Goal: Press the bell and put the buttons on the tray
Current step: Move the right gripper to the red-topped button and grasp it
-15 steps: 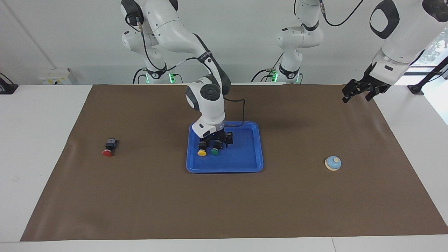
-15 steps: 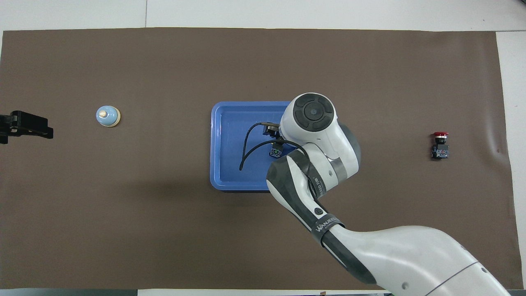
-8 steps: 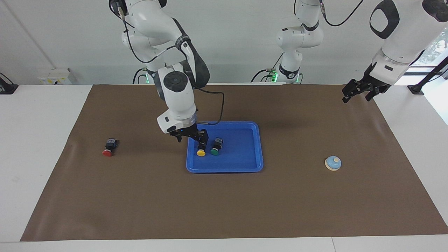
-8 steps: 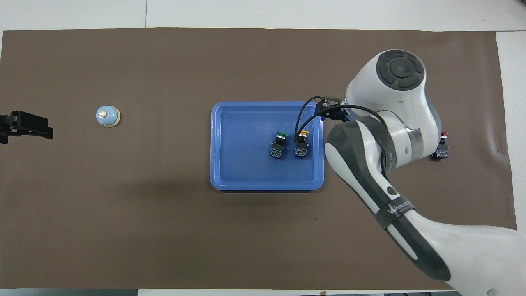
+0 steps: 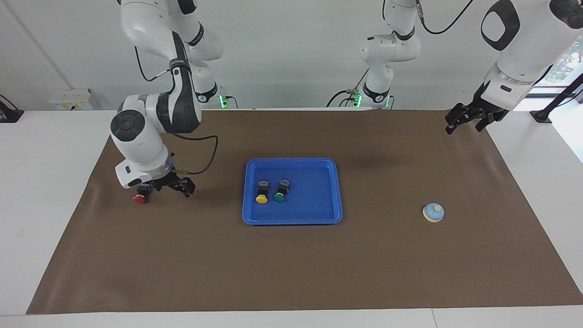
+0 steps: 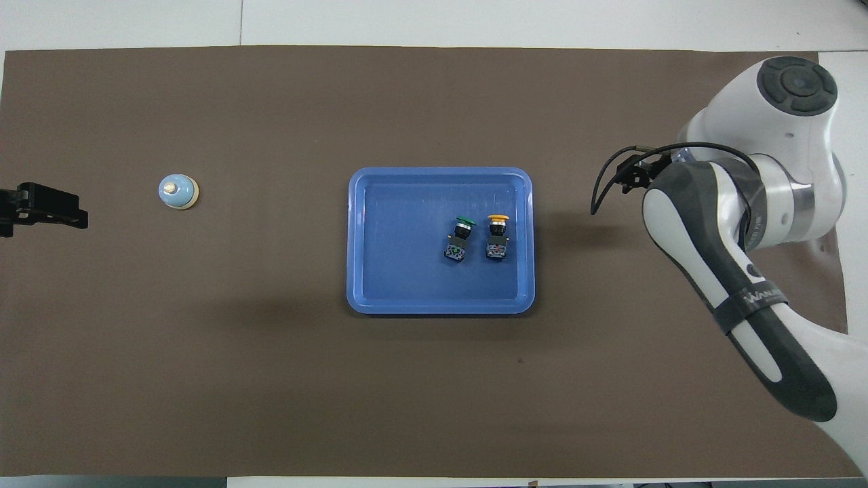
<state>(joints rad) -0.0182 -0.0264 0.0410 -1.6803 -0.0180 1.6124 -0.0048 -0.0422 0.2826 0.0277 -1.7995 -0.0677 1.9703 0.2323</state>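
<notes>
The blue tray (image 5: 314, 209) lies mid-table and also shows in the overhead view (image 6: 400, 271). In it lie the yellow button (image 5: 262, 195) (image 6: 497, 238) and the green button (image 5: 280, 193) (image 6: 460, 240), side by side. The red button (image 5: 139, 199) lies on the mat toward the right arm's end; in the overhead view the arm hides it. My right gripper (image 5: 166, 188) is open and raised, still short of the red button. The light-blue bell (image 5: 433, 212) (image 6: 178, 192) stands toward the left arm's end. My left gripper (image 5: 464, 120) (image 6: 41, 207) waits open, raised over the mat's end.
A brown mat (image 5: 291, 269) covers the table, with white table edge (image 5: 50, 182) around it. The right arm's cable (image 5: 205, 159) hangs beside its wrist. The right arm's forearm (image 6: 746, 298) covers the mat's end in the overhead view.
My right gripper left the yellow and green buttons in the tray and swung along the table toward the red button. The left arm has not moved.
</notes>
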